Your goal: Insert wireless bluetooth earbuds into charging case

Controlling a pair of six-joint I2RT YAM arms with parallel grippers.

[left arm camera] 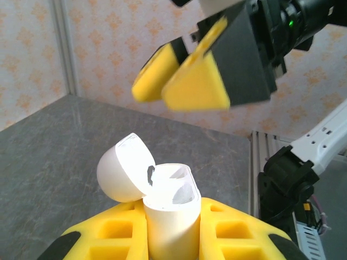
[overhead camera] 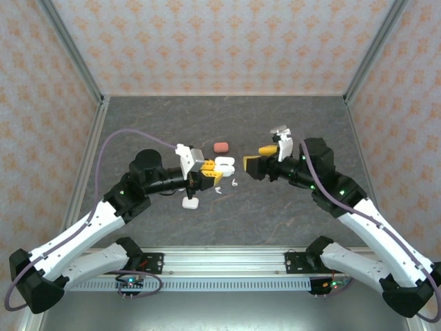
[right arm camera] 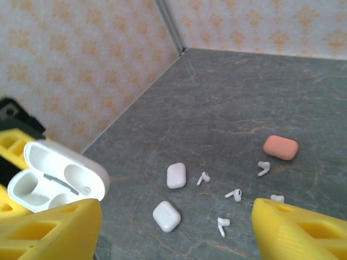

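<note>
Right wrist, right tool wide, earbuds on table beyond it, left tool clamping open case

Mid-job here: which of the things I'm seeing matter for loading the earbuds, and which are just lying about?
In the job: open white case held by the left gripper; loose white earbuds on the table; open right gripper.
Lying about for now: closed white cases and; coral case.
</note>
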